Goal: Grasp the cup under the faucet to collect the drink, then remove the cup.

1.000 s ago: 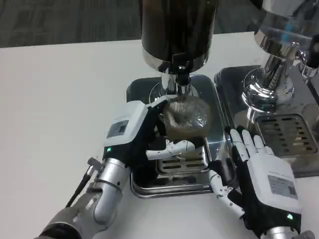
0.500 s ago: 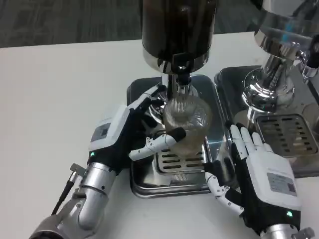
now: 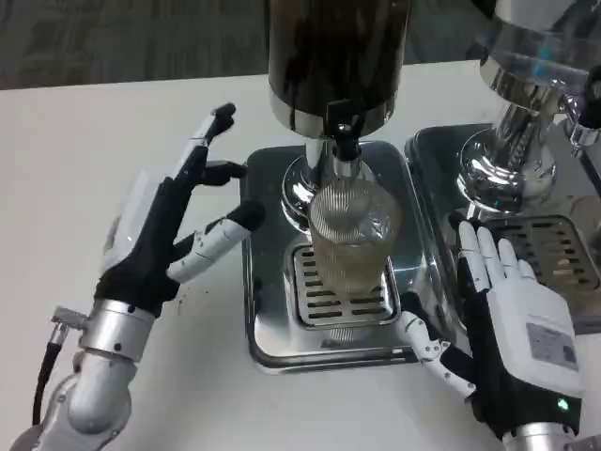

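A clear ribbed cup (image 3: 350,235) stands upright on the slotted grate of a steel drip tray (image 3: 272,334), right under the black faucet (image 3: 342,141) of a dark drink dispenser (image 3: 336,56). It holds some pale liquid. My left hand (image 3: 174,225) hovers to the left of the tray with its fingers spread, clear of the cup. My right hand (image 3: 512,319) lies flat and open at the tray's right edge, fingers pointing away from me, not touching the cup.
A second chrome dispenser (image 3: 526,103) with its own drip tray (image 3: 554,254) stands at the right, close behind my right hand. White tabletop (image 3: 113,132) stretches to the left and front.
My left hand has let go of the cup and pulled back to the left, its fingers opening wide. The cup stays under the faucet. My right hand has shifted slightly to the right.
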You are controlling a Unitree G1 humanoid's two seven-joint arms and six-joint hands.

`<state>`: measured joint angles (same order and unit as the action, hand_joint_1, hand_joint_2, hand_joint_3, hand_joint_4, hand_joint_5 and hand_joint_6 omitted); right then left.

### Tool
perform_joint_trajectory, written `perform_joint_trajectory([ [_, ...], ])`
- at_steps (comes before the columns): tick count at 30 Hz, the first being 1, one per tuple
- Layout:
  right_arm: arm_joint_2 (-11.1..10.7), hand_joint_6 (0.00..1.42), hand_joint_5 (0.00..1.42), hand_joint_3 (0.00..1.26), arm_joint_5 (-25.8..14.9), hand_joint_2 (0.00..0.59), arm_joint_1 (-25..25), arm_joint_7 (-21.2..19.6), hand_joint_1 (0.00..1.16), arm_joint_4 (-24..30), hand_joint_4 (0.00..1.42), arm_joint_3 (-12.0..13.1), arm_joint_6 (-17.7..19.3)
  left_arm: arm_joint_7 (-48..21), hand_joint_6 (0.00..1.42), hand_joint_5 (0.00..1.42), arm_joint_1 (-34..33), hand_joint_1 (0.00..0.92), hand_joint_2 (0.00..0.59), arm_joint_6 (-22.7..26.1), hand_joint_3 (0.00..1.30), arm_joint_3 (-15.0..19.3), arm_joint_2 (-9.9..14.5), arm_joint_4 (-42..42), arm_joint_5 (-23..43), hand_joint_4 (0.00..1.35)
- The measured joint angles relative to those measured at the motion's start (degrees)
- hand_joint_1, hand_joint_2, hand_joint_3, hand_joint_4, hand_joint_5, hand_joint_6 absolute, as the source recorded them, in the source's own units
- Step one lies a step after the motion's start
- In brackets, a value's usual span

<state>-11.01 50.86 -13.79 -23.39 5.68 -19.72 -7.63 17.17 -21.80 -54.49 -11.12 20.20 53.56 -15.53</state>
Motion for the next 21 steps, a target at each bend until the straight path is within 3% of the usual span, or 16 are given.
perform_joint_trajectory([
  [3, 0.1, 0.05, 0.00, 0.00, -0.7, 0.394, 0.2, 0.0, 0.23, -0.9, 0.00, 0.0, 0.4, -6.8, 0.03, 0.02, 1.2, 0.000, 0.056, -0.6, 0.00, 2.1, 0.2, -3.8, 5.9, 0.00],
  [8, 1.0, 0.05, 0.00, 0.00, -1.3, 0.390, 0.2, -0.1, 0.22, -1.3, 0.00, 0.1, 0.5, -25.0, 0.01, 0.01, 2.7, 0.000, 0.060, 0.3, 0.00, 4.4, 0.8, -12.9, 20.9, 0.00],
  [11, 1.3, 0.05, 0.00, 0.00, -1.3, 0.388, 0.0, -0.2, 0.22, -1.3, 0.00, 0.1, 0.5, -31.3, 0.00, 0.00, 3.9, 0.000, 0.068, 1.9, 0.00, 5.4, 0.7, -16.5, 25.7, 0.00],
  [21, 1.4, 0.06, 0.00, 0.00, -1.3, 0.387, 0.0, -0.2, 0.22, -1.6, 0.00, 0.1, 0.5, -44.6, 0.00, 0.00, 5.6, 0.000, 0.070, 8.8, 0.00, 7.4, -1.4, -26.2, 33.0, 0.00],
])
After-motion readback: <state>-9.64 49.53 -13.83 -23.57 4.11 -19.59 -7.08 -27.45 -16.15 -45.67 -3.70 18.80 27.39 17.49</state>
